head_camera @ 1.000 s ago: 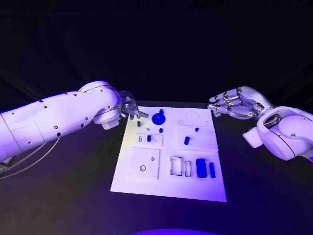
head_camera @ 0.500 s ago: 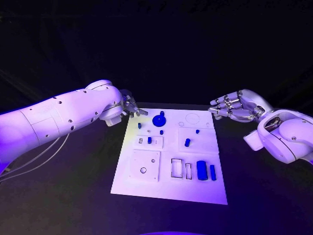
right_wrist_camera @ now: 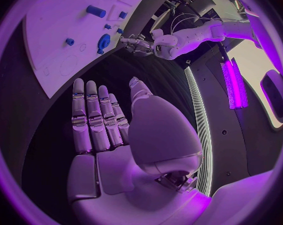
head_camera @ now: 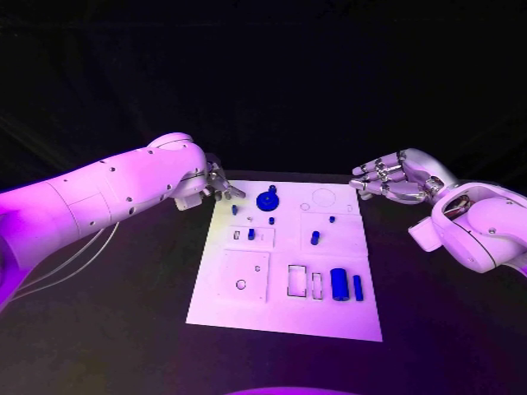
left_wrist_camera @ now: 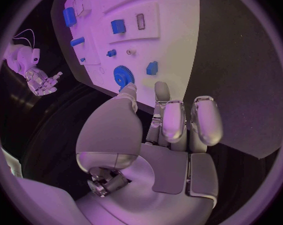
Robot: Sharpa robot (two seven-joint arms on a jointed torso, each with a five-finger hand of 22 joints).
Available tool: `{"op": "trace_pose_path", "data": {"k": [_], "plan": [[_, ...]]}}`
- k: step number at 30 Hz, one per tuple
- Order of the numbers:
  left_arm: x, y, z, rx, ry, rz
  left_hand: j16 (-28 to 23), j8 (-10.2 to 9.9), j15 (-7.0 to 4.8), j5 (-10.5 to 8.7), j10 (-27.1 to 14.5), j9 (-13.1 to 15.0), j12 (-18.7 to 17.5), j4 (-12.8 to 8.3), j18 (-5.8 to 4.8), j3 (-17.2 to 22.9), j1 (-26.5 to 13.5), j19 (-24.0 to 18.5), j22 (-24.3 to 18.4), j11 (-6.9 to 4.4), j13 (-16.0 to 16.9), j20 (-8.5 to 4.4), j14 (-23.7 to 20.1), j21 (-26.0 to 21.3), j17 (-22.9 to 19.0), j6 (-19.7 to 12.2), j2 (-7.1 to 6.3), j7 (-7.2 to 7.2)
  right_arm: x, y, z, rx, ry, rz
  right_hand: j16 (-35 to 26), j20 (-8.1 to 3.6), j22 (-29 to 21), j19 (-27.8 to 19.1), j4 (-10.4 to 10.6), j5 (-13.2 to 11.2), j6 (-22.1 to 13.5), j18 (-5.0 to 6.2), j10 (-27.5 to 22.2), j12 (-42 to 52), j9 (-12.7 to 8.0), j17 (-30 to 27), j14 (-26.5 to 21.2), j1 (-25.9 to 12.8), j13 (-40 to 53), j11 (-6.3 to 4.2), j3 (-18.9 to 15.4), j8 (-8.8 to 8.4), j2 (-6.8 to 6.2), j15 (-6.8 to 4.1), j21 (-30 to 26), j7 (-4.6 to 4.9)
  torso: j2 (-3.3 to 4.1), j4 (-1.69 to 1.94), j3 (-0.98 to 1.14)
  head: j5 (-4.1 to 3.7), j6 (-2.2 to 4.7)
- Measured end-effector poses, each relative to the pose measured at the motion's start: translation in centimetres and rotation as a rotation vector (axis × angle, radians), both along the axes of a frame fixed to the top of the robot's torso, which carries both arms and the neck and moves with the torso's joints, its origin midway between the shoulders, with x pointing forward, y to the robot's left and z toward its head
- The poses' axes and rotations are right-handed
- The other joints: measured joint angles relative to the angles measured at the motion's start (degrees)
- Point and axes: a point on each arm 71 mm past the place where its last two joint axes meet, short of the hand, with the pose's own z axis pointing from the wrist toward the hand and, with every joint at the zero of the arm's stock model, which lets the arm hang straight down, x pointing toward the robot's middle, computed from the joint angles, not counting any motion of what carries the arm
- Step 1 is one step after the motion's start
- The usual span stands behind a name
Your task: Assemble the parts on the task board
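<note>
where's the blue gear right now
In the head view the blue gear sits on the far left part of the task board, just off the fingertips of the left hand, with small blue parts nearby.

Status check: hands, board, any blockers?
Left hand open, at far left corner of white task board. Right hand open, off its far right corner. Round blue gear part untouched. Nothing in the way.

Bare surface (head_camera: 109, 321) lies open at 9 and 3 o'clock of the board (head_camera: 249, 309). The left hand (head_camera: 220, 186) hangs over its 11 o'clock corner, close to the gear (head_camera: 268, 200); the right hand (head_camera: 389, 183) crowds the 1 o'clock corner.
</note>
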Motion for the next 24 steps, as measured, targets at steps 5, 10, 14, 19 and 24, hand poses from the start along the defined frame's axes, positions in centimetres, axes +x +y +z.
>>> {"op": "trace_pose_path", "data": {"k": [5,10,14,19,24], "plan": [[0.03,-0.05,-0.15,0.012,0.016,-0.009,0.0,0.0,0.0,0.0,0.0,-0.44,0.0,0.0,0.0,-0.31,-0.05,0.0,0.22,0.0,-0.13,0.0,0.0,0.27,0.0,0.52,0.45,-0.13,0.0,0.0,-0.02,0.0,0.0,0.0,0.0,0.0,0.0,0.0,0.0,0.0,0.0,0.0,0.0,0.0,0.0,0.0,0.0,0.0,0.0,0.0,0.0,0.0,0.0,0.0,0.0,0.0,0.0,-0.01,0.02,0.01,-0.06],[-0.02,-0.2,-0.27,0.021,0.03,-0.022,0.0,0.0,0.0,0.0,0.0,-0.92,0.0,-0.01,0.0,-0.62,0.21,0.21,0.42,0.0,-0.27,0.21,0.0,0.27,0.0,1.2,0.8,-0.22,0.0,0.04,-0.03,0.0,0.0,0.001,0.0,0.0,0.0,0.0,0.0,0.0,0.0,0.0,0.0,0.0,0.0,0.0,0.0,0.0,0.0,0.0,0.0,0.0,0.0,0.0,0.0,0.0,-0.02,0.01,0.02,0.01,-0.13],[-0.06,-0.27,-0.36,0.027,0.042,-0.032,0.0,0.0,0.0,0.0,0.0,-1.32,0.0,-0.17,0.0,-0.78,0.06,0.33,0.6,0.0,-0.4,0.09,0.0,0.27,0.06,1.58,1.11,-0.33,0.0,0.06,-0.04,0.0,0.0,0.001,0.0,0.0,0.01,0.0,0.0,0.0,0.0,0.0,0.0,0.0,0.0,0.0,0.0,0.0,0.0,0.0,0.0,0.0,0.0,0.0,0.0,0.0,-0.02,0.03,0.03,0.01,-0.14],[-0.09,-0.3,-0.52,0.038,0.056,-0.042,0.0,0.0,0.0,0.0,0.21,-1.82,0.08,-0.11,0.0,-1.02,0.3,0.43,0.92,-0.21,-0.52,0.0,0.0,0.56,0.06,1.95,1.8,-0.51,0.0,0.06,-0.04,0.0,0.001,0.001,0.0,0.0,0.01,0.0,0.0,0.0,0.0,0.0,0.0,0.0,0.0,0.01,0.0,0.0,0.0,0.0,0.0,0.0,0.0,0.0,0.0,0.0,-0.02,0.04,0.03,0.08,-0.19],[-0.17,-0.5,-0.81,0.049,0.072,-0.054,0.0,0.0,0.0,0.0,0.34,-2.39,0.25,-0.17,0.0,-1.09,0.83,0.83,1.54,-0.33,-0.67,-0.01,0.0,0.94,0.06,2.54,2.33,-0.72,0.0,0.08,-0.04,0.0,0.001,0.002,0.0,0.0,0.01,0.0,0.0,0.0,0.0,0.0,0.0,0.0,0.0,0.01,0.0,0.0,0.0,0.0,0.0,0.0,0.0,0.0,0.0,0.0,-0.02,0.04,0.03,0.17,-0.27]]}}
